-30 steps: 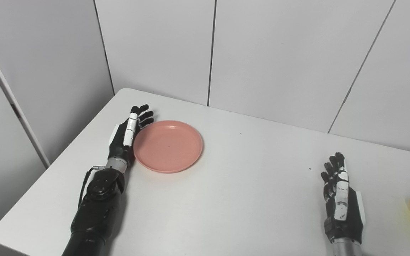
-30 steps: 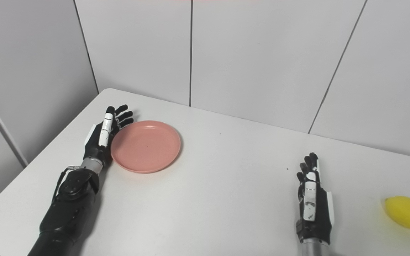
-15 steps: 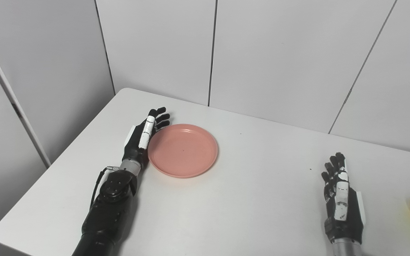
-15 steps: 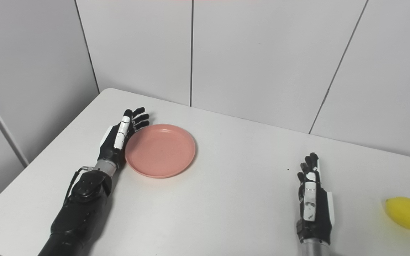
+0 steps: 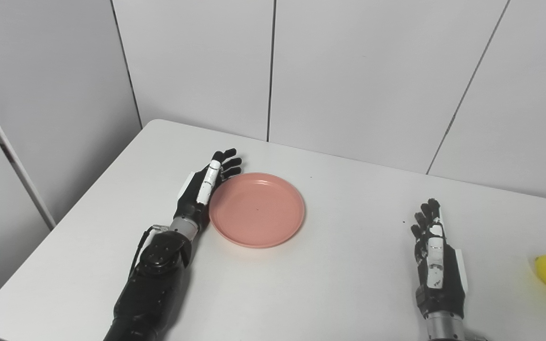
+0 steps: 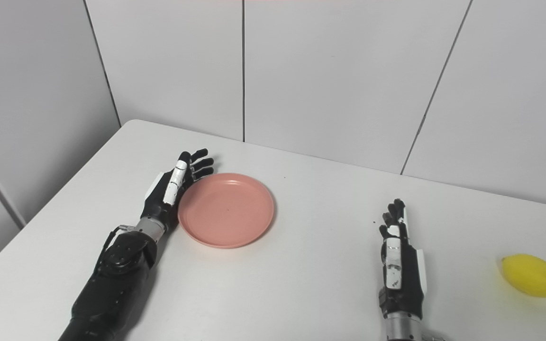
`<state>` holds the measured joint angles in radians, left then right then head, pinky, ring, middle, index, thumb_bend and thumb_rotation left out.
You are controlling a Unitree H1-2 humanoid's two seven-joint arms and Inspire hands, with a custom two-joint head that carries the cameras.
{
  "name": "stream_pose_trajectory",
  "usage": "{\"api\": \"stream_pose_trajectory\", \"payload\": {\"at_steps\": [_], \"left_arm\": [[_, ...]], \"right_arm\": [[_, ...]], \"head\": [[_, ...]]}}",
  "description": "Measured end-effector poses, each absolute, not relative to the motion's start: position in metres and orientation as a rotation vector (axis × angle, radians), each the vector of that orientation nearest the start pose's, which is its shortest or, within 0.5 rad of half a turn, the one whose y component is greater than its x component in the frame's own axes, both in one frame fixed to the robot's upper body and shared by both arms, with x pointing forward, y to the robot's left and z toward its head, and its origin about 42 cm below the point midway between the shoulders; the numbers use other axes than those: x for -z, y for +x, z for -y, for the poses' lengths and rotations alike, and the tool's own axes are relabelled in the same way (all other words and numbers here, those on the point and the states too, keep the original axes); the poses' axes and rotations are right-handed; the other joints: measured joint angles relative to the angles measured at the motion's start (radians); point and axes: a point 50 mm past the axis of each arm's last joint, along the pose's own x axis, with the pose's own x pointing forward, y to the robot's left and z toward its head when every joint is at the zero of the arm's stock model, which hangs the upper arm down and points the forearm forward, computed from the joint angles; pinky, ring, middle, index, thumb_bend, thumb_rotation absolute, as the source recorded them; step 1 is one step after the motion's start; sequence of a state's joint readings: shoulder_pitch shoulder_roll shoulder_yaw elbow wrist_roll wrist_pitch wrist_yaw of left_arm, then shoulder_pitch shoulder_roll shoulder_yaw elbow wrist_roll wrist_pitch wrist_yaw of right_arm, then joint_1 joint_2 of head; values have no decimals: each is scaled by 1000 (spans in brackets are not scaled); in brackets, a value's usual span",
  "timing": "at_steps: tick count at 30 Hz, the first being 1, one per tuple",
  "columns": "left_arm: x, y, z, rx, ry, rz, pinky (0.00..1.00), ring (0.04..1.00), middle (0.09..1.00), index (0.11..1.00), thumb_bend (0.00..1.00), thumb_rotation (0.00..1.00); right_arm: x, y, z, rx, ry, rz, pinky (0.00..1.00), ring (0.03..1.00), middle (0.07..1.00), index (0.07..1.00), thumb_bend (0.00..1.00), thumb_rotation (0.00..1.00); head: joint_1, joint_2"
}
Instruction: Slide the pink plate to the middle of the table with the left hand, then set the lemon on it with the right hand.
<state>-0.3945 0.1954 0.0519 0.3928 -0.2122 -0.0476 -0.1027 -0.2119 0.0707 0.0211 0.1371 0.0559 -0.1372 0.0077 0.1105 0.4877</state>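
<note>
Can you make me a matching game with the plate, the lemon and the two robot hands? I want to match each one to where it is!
Things:
1. pink plate
2. lemon
3. left hand
4. right hand

Places:
A. far out by the table's right side, alone
B. pressed flat against the plate's left edge
C. open on the table, between plate and lemon, touching neither
D. left of the table's middle, nothing on it

Pairs: 1-D, 2-A, 3-B, 4-C
</note>
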Motion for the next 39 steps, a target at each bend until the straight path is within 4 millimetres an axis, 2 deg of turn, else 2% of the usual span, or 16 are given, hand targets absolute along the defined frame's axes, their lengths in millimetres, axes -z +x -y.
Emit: {"api": "stream_pose_trajectory", "payload": {"at_steps": [8, 16, 19, 26, 31, 39], "left_arm": [[-135, 410, -250, 113, -53, 48, 855, 867, 864, 852, 628, 1000], [-138, 407, -221, 171, -78, 23, 859, 876, 879, 872, 589, 1000], [-139, 406, -214, 193, -75, 20, 864, 875, 878, 871, 583, 1000], [-136, 401, -200, 210, -70, 19, 876, 888, 888, 872, 615, 1000], [-136, 399, -191, 201, -76, 22, 855, 883, 888, 877, 603, 1000], [-135, 386, -165, 189, -116, 27, 892, 898, 903, 901, 583, 1000]], "right_arm": [[-132, 347, 157, -95, 117, 180, 1000, 1000, 1000, 1000, 739, 1000], [-132, 347, 152, -97, 119, 177, 1000, 1000, 1000, 1000, 721, 1000], [-133, 346, 151, -98, 116, 177, 1000, 1000, 1000, 1000, 723, 1000], [-133, 345, 145, -100, 108, 175, 1000, 1000, 1000, 1000, 740, 1000], [-132, 345, 140, -109, 108, 167, 1000, 1000, 1000, 1000, 742, 1000], [-133, 344, 135, -113, 123, 165, 1000, 1000, 1000, 1000, 720, 1000]], "head": [[-40, 21], [-55, 29], [-74, 37], [-169, 57], [-198, 66], [-238, 77]]}}
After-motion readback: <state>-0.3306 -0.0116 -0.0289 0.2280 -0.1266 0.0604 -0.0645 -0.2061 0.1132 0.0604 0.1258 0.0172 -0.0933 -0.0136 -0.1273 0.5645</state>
